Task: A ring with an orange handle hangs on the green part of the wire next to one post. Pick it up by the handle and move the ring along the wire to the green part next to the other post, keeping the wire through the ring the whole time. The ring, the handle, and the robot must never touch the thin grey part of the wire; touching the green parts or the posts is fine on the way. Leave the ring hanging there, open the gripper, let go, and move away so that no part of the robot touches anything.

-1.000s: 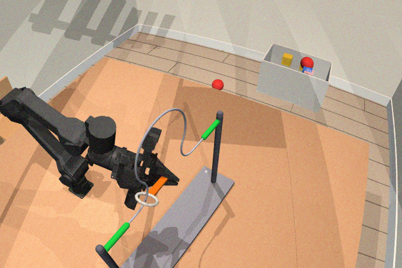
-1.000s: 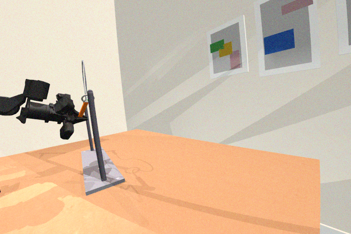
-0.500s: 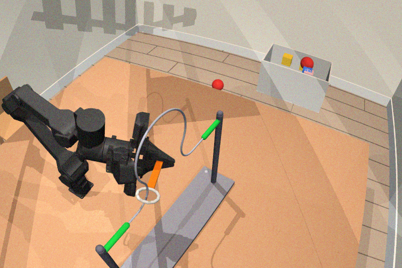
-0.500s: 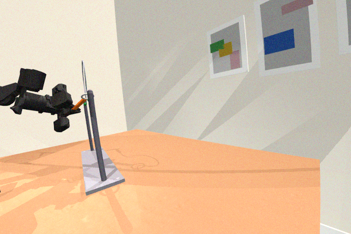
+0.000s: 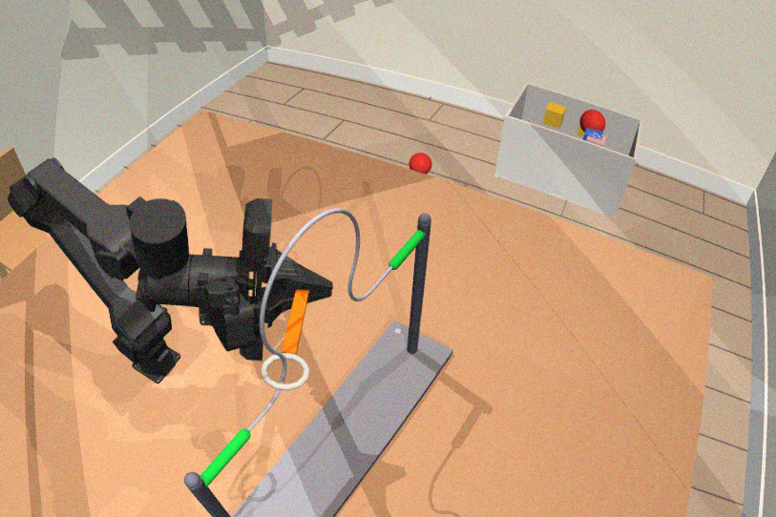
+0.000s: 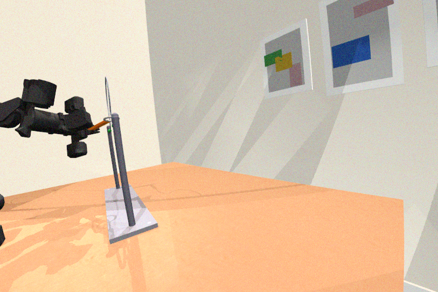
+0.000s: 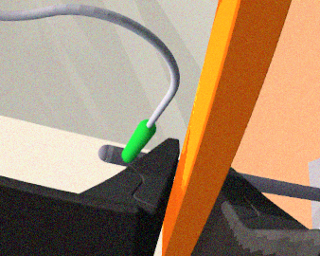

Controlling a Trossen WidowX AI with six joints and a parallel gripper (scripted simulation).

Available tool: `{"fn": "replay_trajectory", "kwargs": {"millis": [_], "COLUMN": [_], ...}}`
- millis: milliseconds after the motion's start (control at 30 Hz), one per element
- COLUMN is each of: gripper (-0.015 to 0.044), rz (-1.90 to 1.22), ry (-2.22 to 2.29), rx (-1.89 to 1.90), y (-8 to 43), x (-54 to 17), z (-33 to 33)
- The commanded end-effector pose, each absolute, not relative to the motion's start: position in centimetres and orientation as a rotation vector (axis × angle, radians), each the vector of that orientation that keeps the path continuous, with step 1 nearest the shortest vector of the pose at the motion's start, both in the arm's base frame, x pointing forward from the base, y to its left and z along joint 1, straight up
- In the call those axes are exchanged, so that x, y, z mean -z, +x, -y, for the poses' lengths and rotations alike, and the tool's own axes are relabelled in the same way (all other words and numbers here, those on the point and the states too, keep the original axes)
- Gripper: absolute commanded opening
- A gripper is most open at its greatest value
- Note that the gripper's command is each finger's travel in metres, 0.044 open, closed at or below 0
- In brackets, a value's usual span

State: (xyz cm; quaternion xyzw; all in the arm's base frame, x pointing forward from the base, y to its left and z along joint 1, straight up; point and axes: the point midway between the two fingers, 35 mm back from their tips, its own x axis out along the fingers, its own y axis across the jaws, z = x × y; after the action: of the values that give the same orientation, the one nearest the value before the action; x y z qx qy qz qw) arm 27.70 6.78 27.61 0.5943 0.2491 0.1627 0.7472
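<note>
The white ring is around the thin grey wire, at the foot of its tall arch, above the near green part. I cannot tell whether ring and wire touch. The orange handle runs from the ring to my gripper, which is shut on its other end. In the top view the arch crosses in front of the gripper body. The far green part is at the far post.
The near post stands at the other end of the grey base. A red ball lies at the table's far edge. A grey bin with blocks and a ball stands beyond the table.
</note>
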Motion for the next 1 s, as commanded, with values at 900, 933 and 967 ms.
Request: {"fn": "replay_trajectory", "kwargs": {"millis": [900,933,967], "gripper": [-0.015,-0.015,-0.015], "rz": [-0.493,-0.491,-0.491], "ry": [1.641,1.65,1.658], "rx": [-0.479,-0.482,-0.485], "y": [27.6,27.6,27.6], "x": [-33.8,-33.9,-34.1], "z": [-6.9,-6.9,-6.8]}}
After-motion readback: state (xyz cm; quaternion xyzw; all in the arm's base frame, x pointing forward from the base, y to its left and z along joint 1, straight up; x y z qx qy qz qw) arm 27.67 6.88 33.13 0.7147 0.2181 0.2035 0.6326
